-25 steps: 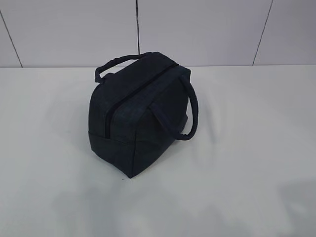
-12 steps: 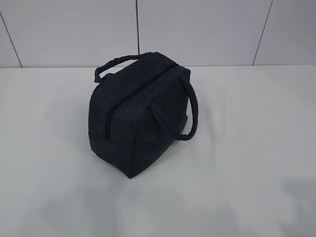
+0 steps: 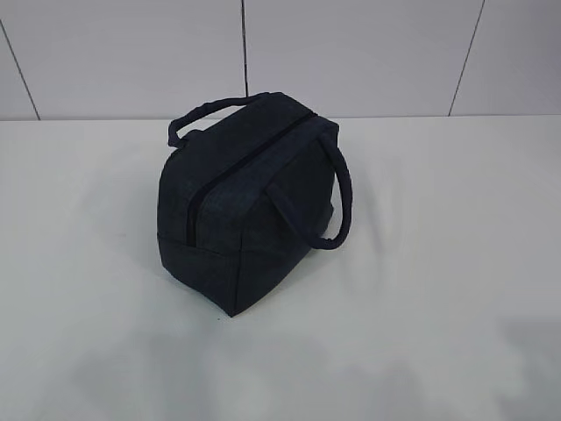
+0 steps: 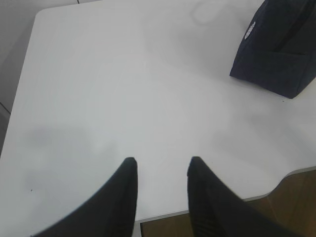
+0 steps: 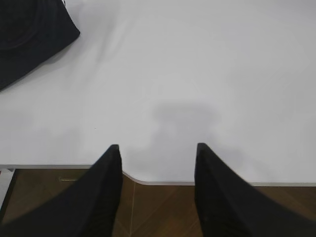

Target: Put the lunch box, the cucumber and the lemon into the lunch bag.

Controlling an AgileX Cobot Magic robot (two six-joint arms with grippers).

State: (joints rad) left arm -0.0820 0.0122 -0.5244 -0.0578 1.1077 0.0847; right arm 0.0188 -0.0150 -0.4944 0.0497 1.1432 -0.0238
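Note:
The dark navy lunch bag point(image 3: 245, 206) stands in the middle of the white table point(image 3: 438, 263) with its zipper shut and its two loop handles hanging at the sides. A corner of it shows at the top right of the left wrist view point(image 4: 279, 49) and at the top left of the right wrist view point(image 5: 29, 34). My left gripper point(image 4: 162, 163) is open and empty over the table's near edge. My right gripper point(image 5: 158, 148) is open and empty over the near edge too. No lunch box, cucumber or lemon shows in any view. Neither gripper shows in the exterior view.
The table's front edge with a curved notch point(image 5: 143, 180) lies under the right gripper, with brown wood floor point(image 5: 163, 212) below it. A pale tiled wall point(image 3: 351, 53) stands behind the table.

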